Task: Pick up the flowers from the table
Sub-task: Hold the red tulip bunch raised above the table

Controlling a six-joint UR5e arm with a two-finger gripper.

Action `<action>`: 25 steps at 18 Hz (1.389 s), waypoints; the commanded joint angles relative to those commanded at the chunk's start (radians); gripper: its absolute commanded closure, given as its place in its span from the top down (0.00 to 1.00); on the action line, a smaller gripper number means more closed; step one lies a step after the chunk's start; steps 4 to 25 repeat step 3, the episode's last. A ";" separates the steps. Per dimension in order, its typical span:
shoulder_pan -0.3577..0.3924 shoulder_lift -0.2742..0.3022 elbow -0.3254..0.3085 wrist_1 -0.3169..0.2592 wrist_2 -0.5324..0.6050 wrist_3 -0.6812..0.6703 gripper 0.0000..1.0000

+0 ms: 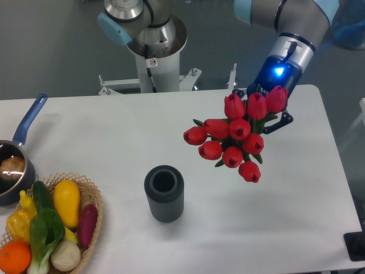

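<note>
Flowers (235, 138) hang in the right half of the frame, their red heads facing the camera and hiding the stems. The gripper (268, 114) behind them seems pinched on the stems, though its jaws are covered. They look clear of the table (114, 131). Holding the bunch steady matters most; the dark vase (164, 193) stands lower left.

Grey floor (51, 51) behind the tabletop, white metal pedestal (158, 71) on a bracketed base frame (171, 84), translucent blue container (349, 25) at upper right, dark object (356, 245) at lower right, even, soft lighting
</note>
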 joint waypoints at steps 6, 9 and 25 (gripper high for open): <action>0.000 0.000 0.000 0.000 0.000 0.000 0.22; 0.000 0.000 0.000 0.000 0.000 0.000 0.22; 0.000 0.000 0.000 0.000 0.000 0.000 0.22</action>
